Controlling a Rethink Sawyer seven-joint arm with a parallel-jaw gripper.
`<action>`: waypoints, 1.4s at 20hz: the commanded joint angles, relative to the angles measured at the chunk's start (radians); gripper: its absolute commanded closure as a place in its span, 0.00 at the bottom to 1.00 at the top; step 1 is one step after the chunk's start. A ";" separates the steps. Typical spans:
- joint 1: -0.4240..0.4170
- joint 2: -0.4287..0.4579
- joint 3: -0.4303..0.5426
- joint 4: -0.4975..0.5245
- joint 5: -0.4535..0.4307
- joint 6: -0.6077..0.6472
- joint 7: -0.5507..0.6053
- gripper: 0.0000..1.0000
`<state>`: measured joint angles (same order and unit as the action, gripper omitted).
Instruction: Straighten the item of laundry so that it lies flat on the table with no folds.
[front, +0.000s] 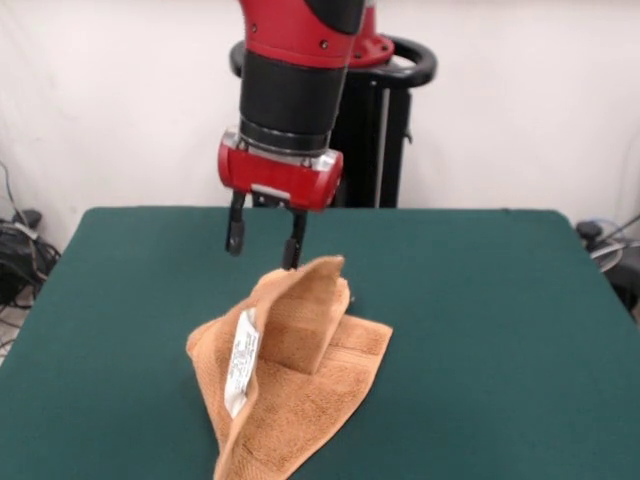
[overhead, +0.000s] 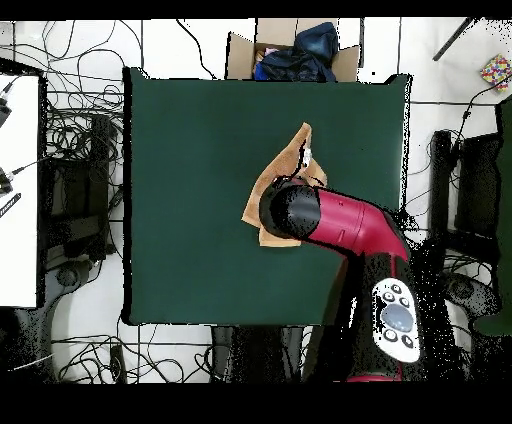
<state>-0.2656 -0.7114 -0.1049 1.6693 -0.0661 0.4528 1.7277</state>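
The item of laundry (front: 300, 390) is an orange-tan towel, crumpled on the green table (front: 480, 300) near the front edge. Part of it is folded up into a peak, and a white label (front: 243, 362) hangs on its left side. My gripper (front: 264, 243) hovers just above and to the left of that peak, open, with nothing between its fingers. One fingertip (front: 293, 255) is right beside the top of the peak. In the overhead view the arm (overhead: 340, 225) covers the gripper and part of the towel (overhead: 285, 165).
The arm's black pedestal (front: 385, 120) stands behind the table. Beyond the table's far edge in the overhead view is a cardboard box (overhead: 290, 50) with dark cloth in it. Cables lie on the floor to the left, beside a white surface (overhead: 18, 190).
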 joint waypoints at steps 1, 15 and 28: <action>0.061 -0.019 -0.084 0.120 0.076 -0.036 0.345 0.00; 0.104 -0.003 -0.082 0.107 0.146 -0.025 0.327 0.00; 0.131 0.036 -0.056 0.052 0.218 -0.022 0.312 0.00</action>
<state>-0.1554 -0.7240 -0.1974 1.7187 0.0849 0.4503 1.7732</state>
